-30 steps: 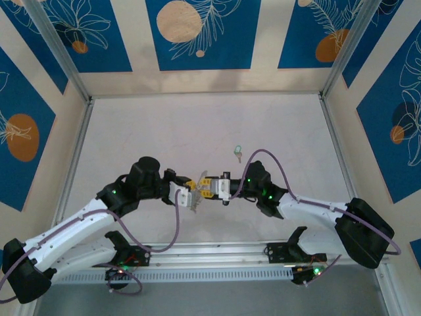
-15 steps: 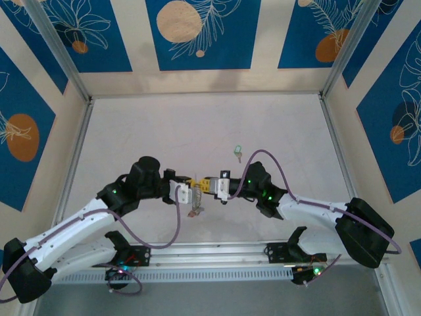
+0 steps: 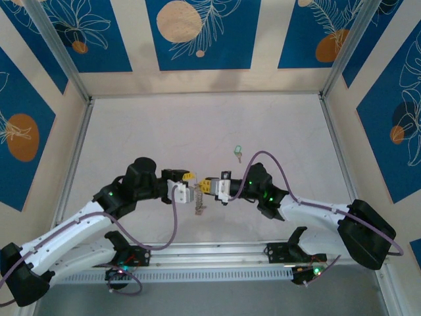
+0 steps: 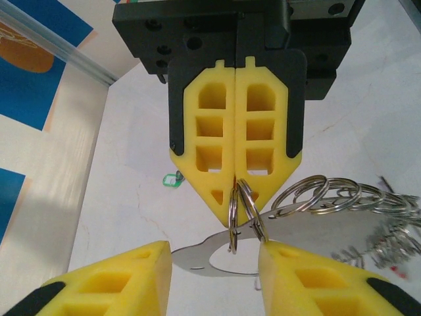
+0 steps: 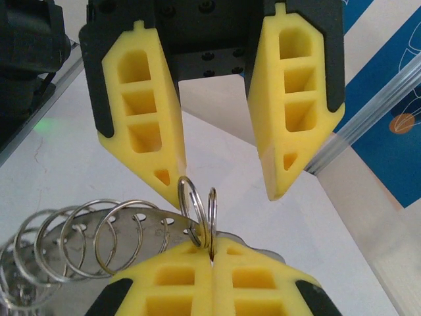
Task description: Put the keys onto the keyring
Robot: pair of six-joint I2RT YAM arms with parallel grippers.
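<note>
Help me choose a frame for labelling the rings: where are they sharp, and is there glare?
Left wrist: the rings on the keyring are crisp, with bright glints on the metal; the key behind is small and soft. Right wrist: the keyring rings are equally crisp, close up. Top external: even light, faint shadows, but the keyring is too small to resolve.

Your table (image 3: 164, 131) is a pale, faintly speckled surface, and metal rails (image 3: 72, 164) edge it on the left, right and near sides. You've got one tiny key (image 3: 238, 153) lying flat on it, just right of centre, green head pointing toward the far wall.
</note>
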